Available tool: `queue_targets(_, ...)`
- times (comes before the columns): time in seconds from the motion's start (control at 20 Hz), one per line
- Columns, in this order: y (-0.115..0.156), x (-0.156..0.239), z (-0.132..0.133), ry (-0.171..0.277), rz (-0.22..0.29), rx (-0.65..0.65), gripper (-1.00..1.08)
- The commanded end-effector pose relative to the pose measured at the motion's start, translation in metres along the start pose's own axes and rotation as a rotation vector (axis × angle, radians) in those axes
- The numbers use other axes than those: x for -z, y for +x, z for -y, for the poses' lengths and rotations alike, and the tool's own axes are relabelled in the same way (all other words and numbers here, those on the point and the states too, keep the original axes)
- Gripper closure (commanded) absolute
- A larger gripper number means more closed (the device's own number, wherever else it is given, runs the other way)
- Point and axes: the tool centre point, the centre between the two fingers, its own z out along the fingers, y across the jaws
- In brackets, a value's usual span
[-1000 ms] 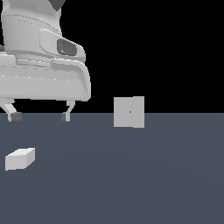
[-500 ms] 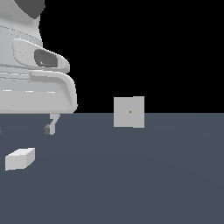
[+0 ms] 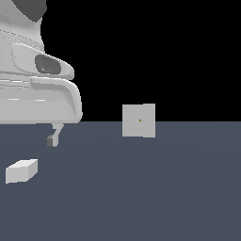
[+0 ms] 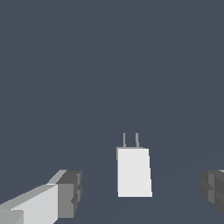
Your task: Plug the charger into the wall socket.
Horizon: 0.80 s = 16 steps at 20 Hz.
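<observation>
The gripper (image 4: 140, 197) hovers above the charger (image 4: 133, 172), fingers spread wide apart. The wall socket (image 3: 139, 120) stands well apart.

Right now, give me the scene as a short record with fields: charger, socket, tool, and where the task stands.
charger: white block lying flat on the dark floor, two thin prongs at one end, untouched
wall socket: light-grey square plate, upright, far from the charger toward the exterior view's right
tool: open, fingers either side of the charger in the wrist view, not touching it
task stage: charger not yet grasped or plugged in
</observation>
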Motion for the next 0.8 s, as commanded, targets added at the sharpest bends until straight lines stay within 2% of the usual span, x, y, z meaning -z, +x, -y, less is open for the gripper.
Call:
queue_targets(0.0, -0.001, -0.002, 0.0, 0.0, 0.0, 0.0, -0.92)
queue_targets(0.75, -0.012, -0.047, -0.001, -0.001, 0.0, 0.0, -0.92)
